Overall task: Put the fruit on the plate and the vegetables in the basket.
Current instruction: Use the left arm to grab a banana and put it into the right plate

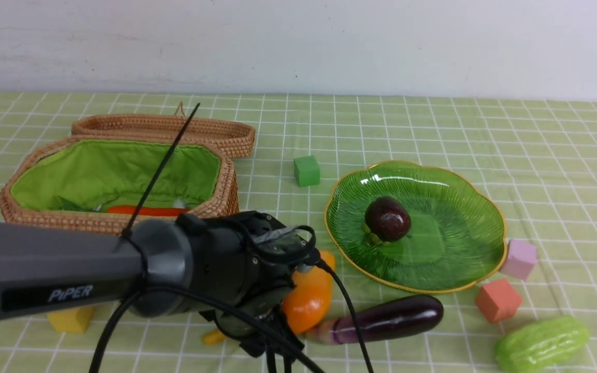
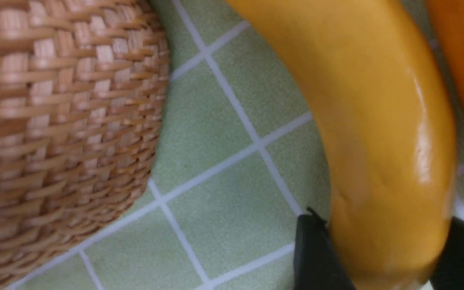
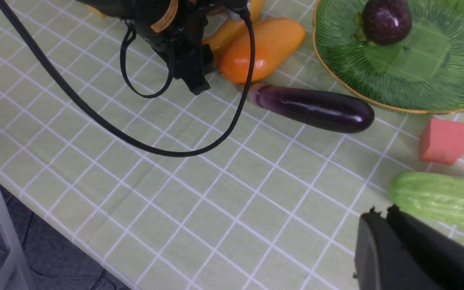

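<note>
While the checked green surface (image 1: 433, 124) carries everything here, the left fingers (image 2: 383, 257) sit low over it, closed against both sides of the banana. The right fingers (image 3: 383, 213) hang above it, pressed together with nothing between them.

The wicker basket (image 1: 215, 202) stands open just beyond the left fingers, and its lid (image 1: 164, 127) lies behind it. The green glass plate (image 1: 464, 259) rests to the right of the left fingers and ahead of the right fingers.

The eggplant (image 1: 397, 318) lies on the surface between the two pairs of fingers, just beside the plate's near rim. The banana (image 2: 377, 121) lies along the surface with one end in the left fingers' grip, near the basket's wall. The gourd (image 3: 437, 199) lies on the surface, well below the right fingers. The mango (image 1: 309, 300) lies just beside the banana, right of the left fingers.

The carrot (image 1: 143, 211) is inside the basket, beyond the left fingers. The mangosteen (image 1: 387, 218) sits on the plate.

A green cube (image 1: 307, 171), pink cube (image 1: 520, 258), red cube (image 1: 496, 300) and yellow cube (image 1: 70, 318) stand apart from both pairs of fingers.
</note>
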Controlling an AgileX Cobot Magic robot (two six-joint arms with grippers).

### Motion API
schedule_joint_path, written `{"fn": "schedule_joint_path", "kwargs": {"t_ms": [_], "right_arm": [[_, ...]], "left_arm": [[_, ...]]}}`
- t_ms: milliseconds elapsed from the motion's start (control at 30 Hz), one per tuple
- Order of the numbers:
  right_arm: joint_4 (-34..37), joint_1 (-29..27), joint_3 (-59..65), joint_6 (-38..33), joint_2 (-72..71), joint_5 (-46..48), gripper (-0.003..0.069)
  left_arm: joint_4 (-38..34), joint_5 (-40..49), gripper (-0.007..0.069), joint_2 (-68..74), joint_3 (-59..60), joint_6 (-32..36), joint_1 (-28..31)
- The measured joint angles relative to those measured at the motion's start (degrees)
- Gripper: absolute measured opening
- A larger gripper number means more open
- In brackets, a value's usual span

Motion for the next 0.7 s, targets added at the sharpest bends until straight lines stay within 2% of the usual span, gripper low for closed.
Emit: {"fn": "schedule_joint_path", "kwargs": {"t_ms": [367,700], "right_arm": [[0.2,0.0,0.0,-0.1,0.0,0.0,0.0033],[0.7,0.0,0.0,-0.1,0.0,0.0,0.0033]], "left_arm": [[0.1,0.6,0.0315,-1.3,-0.1,-0.2,0.0],[-3.5,1.5,0.0315,-10.5,-0.3,0.4,0.0]]}}
